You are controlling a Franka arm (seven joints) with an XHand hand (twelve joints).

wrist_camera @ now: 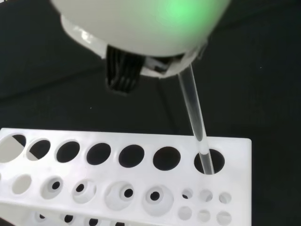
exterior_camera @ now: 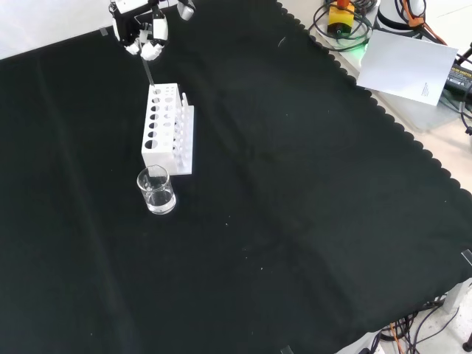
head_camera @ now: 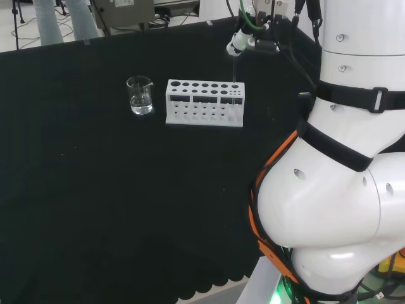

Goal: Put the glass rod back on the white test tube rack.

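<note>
One glass rod (wrist_camera: pixel 194 113), pinched in the hand (head_camera: pixel 243 42) at the head view's upper centre, has its tip inside the end hole of the white test tube rack (head_camera: pixel 204 102). Insertion is underway; next, lowering it straight, then letting go.

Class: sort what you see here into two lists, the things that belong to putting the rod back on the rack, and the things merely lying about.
Belongs to the job:
glass rod, its tip in an end hole
white test tube rack
hand, holding the rod

Lying about:
glass beaker beside the rack
white sheet of paper off the cloth
</note>
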